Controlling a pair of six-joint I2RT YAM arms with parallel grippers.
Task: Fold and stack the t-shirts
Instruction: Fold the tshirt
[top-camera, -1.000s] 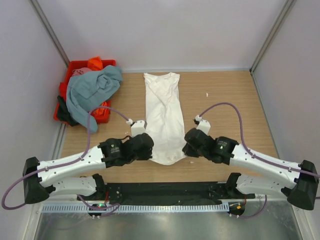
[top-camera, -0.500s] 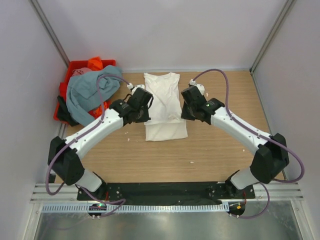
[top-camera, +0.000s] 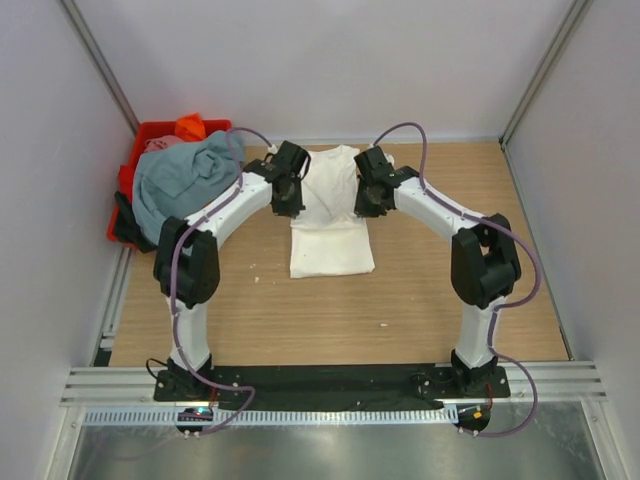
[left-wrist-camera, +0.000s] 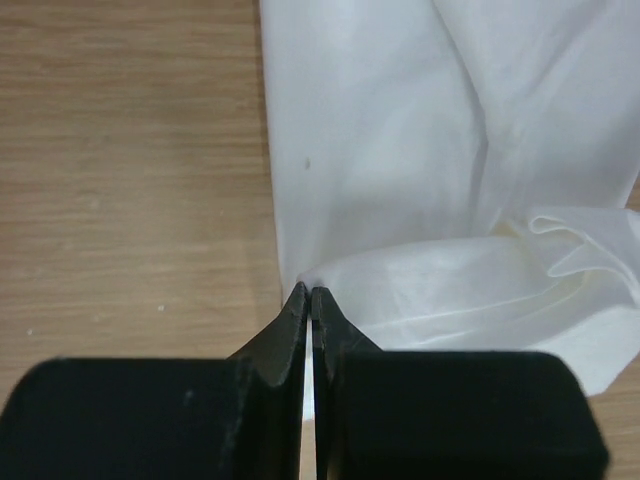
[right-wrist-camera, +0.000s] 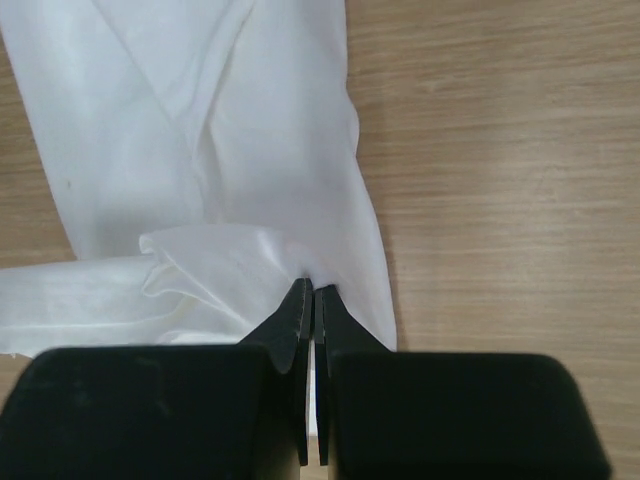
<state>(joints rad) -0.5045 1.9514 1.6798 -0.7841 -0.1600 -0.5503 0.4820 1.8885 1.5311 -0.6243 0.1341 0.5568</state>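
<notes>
The white t-shirt (top-camera: 330, 215) lies on the wooden table (top-camera: 450, 270) just beside the red crate (top-camera: 143, 131), a narrow strip with a doubled band across its near part. The left gripper (top-camera: 296, 207) is on the shirt edge nearer the crate and the right gripper (top-camera: 362, 207) is on the edge farther from it. In the wrist views each pair of jaws is pressed together on a thin pinch of the white cloth, with folded layers bunched at the tips of the left (left-wrist-camera: 308, 294) and right (right-wrist-camera: 308, 288) grippers.

This looks like the crosswise fold. To do it well, both pinches should travel level with each other and away from the crate's near end at the same pace, so the lifted edge lands square. The cloth between them should be taut enough to flatten the puffed ridge before the jaws release, and the edge should be set down low, not dropped.

The grippers cover the shirt's far corners, so the edge alignment cannot be judged. I cannot tell how many layers each pinch holds. No chest print shows. In the crate, a grey-blue t-shirt (top-camera: 180, 185) drapes over the rest. Only scraps of orange and pinkish-red cloth (top-camera: 190, 127) and something dark show, so the number of garments is unclear.
</notes>
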